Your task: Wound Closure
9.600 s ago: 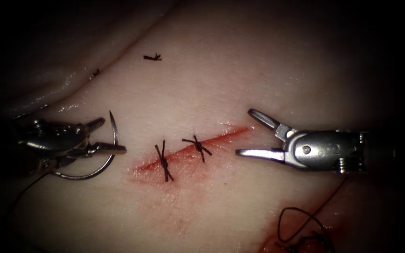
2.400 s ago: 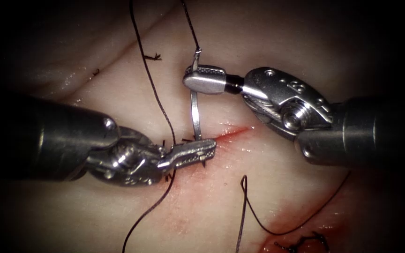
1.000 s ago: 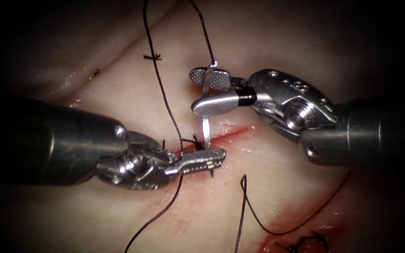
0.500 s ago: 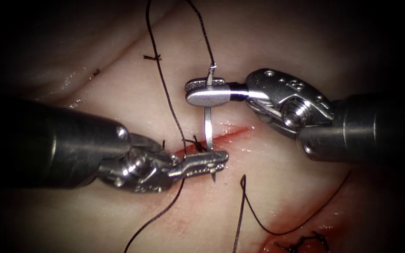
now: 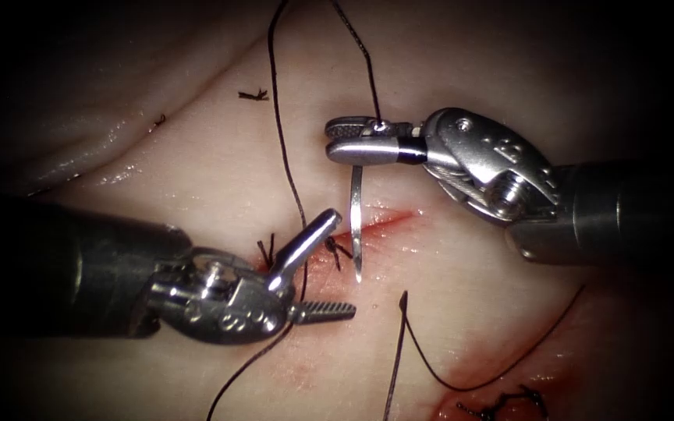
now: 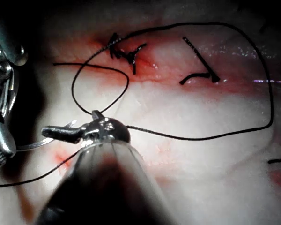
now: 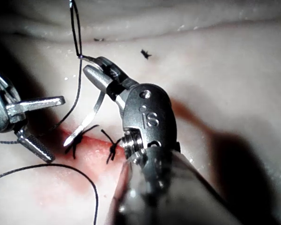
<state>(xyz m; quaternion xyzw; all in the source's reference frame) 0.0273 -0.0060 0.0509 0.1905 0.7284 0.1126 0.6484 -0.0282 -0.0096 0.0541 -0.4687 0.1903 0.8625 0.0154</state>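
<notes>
My right tool (image 5: 331,140) is shut on the curved needle (image 5: 356,218) close to its thread end. The needle hangs point down over the cut (image 5: 384,221), beside the right-hand stitch (image 5: 335,249); its point sits just above the tissue (image 5: 220,164), not in it. The left tool (image 5: 344,262) stands open and holds nothing, one jaw raised toward the needle and the toothed jaw low. In the right wrist view the right tool (image 7: 91,70) grips the needle (image 7: 91,115), and the left tool (image 7: 54,129) gapes beside it. Thread (image 5: 356,47) runs up from the needle's end.
A second stitch (image 5: 267,251) lies left of the first. A long strand (image 5: 284,156) crosses the left tool's jaws. A slack loop of thread (image 5: 431,366) lies lower right beside red fluid (image 5: 493,394). Cut ends of thread (image 5: 253,95) rest on the far tissue.
The right tool shut on the needle near its thread end. The left tool then opened, let go of the needle's point and drew back to the left. The needle shifted slightly right.
</notes>
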